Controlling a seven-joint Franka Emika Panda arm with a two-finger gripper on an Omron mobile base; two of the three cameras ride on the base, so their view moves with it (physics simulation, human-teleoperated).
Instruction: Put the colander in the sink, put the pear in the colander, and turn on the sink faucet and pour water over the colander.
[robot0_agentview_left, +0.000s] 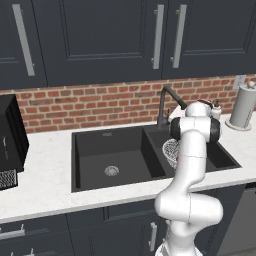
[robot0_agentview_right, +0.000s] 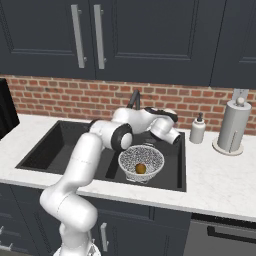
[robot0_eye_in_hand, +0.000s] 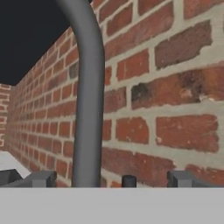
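Matt dark metal faucet (robot0_eye_in_hand: 87, 96), wire-mesh colander (robot0_agentview_right: 141, 161), rough brick wall (robot0_eye_in_hand: 175, 100)

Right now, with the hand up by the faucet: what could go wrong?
1. The open gripper sits close to the faucet stem; it could bump the stem and miss the lever.
2. The colander with the pear lies right under the arm; a low swing might knock it off the sink basin.

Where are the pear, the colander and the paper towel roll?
pear (robot0_agentview_right: 141, 168), right base view, its middle.
colander (robot0_agentview_right: 152, 159), right base view, mesh wall.
paper towel roll (robot0_agentview_right: 233, 125), right base view, its side.
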